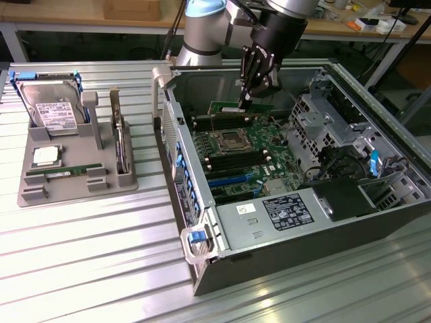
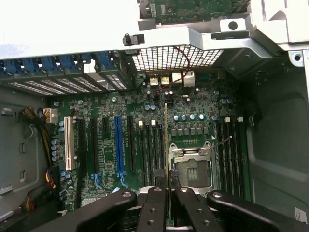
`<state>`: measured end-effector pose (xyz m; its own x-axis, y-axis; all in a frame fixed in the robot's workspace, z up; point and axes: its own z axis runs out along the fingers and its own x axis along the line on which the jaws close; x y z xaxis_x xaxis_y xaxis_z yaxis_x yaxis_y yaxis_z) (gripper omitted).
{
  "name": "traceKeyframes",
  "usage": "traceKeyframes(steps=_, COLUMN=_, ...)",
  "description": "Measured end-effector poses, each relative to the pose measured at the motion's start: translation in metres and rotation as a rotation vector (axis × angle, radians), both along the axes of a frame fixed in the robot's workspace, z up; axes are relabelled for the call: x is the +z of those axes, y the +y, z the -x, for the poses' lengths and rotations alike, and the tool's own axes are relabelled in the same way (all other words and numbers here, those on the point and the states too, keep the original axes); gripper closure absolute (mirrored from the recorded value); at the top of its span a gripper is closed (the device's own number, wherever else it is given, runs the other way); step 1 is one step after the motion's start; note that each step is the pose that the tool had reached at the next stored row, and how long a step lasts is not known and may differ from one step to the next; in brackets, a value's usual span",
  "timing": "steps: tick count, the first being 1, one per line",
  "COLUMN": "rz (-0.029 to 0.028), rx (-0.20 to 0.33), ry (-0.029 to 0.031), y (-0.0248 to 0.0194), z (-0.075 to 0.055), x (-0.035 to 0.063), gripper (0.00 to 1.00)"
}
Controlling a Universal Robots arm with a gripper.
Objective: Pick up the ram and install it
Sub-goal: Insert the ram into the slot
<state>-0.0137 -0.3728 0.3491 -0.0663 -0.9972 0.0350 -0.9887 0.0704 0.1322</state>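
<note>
The gripper (image 1: 244, 99) was clenched on the ram (image 1: 227, 108) above the motherboard (image 1: 273, 161); seating would require square alignment with a slot.

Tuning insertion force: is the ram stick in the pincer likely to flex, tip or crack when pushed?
Probably stiff lengthwise: the ram stick looks straight edge-on. Thin, so likely light and fragile under sideways load. The pincer grips one narrow edge, so it may tilt.

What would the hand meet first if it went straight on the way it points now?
Probably the memory slots beside the processor socket; the ram held in the hand would touch before the fingers. Depth is unclear.
</note>
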Motion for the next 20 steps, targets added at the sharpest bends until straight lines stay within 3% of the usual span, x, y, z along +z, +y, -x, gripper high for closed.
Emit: traceKeyframes(steps=20, rz=0.0004, rx=0.000, ry=0.0000, y=0.0011, z=0.0000, x=-0.0001, gripper=0.87)
